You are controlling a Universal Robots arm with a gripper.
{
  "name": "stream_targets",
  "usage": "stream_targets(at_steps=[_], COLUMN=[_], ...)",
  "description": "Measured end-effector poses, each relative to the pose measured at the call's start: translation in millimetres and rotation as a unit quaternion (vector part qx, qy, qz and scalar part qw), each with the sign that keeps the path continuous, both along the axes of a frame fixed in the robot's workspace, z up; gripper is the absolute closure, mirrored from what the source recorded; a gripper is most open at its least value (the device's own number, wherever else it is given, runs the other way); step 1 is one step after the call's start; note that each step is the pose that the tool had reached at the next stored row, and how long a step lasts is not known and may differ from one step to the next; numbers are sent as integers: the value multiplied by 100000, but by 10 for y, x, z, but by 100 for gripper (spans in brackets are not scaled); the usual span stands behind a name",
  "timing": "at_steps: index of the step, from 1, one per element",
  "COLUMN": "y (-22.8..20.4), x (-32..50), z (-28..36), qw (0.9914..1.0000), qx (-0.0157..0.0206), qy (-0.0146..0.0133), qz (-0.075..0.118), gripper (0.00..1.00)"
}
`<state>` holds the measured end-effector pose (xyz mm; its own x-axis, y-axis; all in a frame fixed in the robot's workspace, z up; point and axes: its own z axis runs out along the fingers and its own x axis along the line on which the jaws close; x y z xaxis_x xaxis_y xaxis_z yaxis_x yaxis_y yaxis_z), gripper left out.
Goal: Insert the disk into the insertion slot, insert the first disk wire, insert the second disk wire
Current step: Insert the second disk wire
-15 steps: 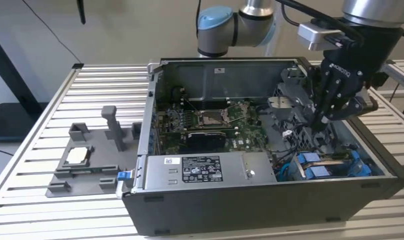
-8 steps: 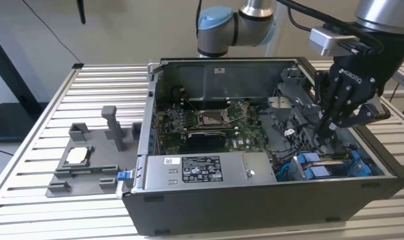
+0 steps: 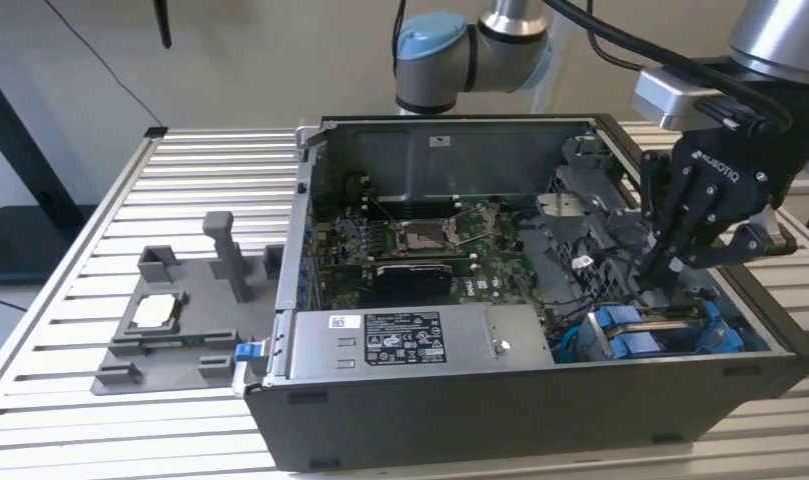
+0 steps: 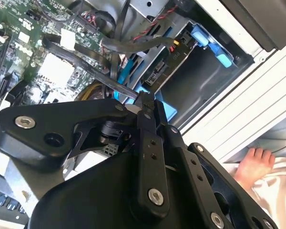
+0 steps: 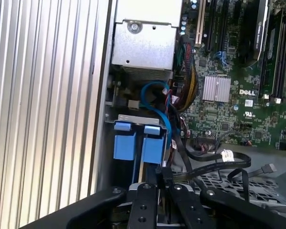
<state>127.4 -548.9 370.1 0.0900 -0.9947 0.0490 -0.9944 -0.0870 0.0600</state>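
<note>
1. A slatted metal bench (image 3: 97, 210) carries an open computer case (image 3: 511, 420) and, at the exterior view's left, a grey fixture tray (image 3: 164, 335) with upright posts.
2. The robot arm (image 3: 464, 45) reaches over the case from behind and goes down into its corner at the exterior view's right.
3. Inside the case, a green circuit board (image 3: 418, 240) lies across the floor. A silver power supply box (image 3: 391, 340) sits against the near wall.
4. The insertion slot (image 3: 658, 335) is a grey bay with blue tabs. It sits in the near corner of the case at the exterior view's right, beside the power supply box and directly below the end effector (image 3: 658, 285).
5. In the second wrist view the end effector (image 4: 144, 101) has its fingers drawn together, pinching the end of a flat black wire (image 4: 93, 71) just above the blue tabs (image 4: 205, 40) of the slot.
6. In the first wrist view the fingertips (image 5: 155, 179) hang close to the two blue tabs (image 5: 125, 143), with loose black cables running beside them.
</note>
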Motion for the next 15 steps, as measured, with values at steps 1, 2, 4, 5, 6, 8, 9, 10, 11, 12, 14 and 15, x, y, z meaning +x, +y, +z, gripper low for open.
stream_targets(at_steps=[1, 2, 4, 5, 6, 8, 9, 10, 11, 12, 14, 15], y=[-6, -12, -25, -31, -39, -53, -61, -67, -75, -81, -92, -97], x=[6, 13, 33, 45, 59, 82, 90, 97, 105, 111, 117, 118], z=[-5, -10, -16, -18, -22, -27, -32, -36, -41, -45, -58, -64], qw=[99999, 99997, 99988, 99984, 99981, 99978, 99976, 99974, 99972, 99969, 99961, 99958], qx=[437, 827, 1524, 1781, 1936, 2095, 2193, 2281, 2380, 2492, 2775, 2901], qy=[0, 1, 1, 0, 1, 0, 2, 2, 5, 11, 27, 67], qz=[-5, -3, -3, -2, -8, -21, -39, -55, -70, -87, -149, -193], gripper=[84, 84, 84, 84, 84, 84, 84, 84, 84, 84, 84, 84])
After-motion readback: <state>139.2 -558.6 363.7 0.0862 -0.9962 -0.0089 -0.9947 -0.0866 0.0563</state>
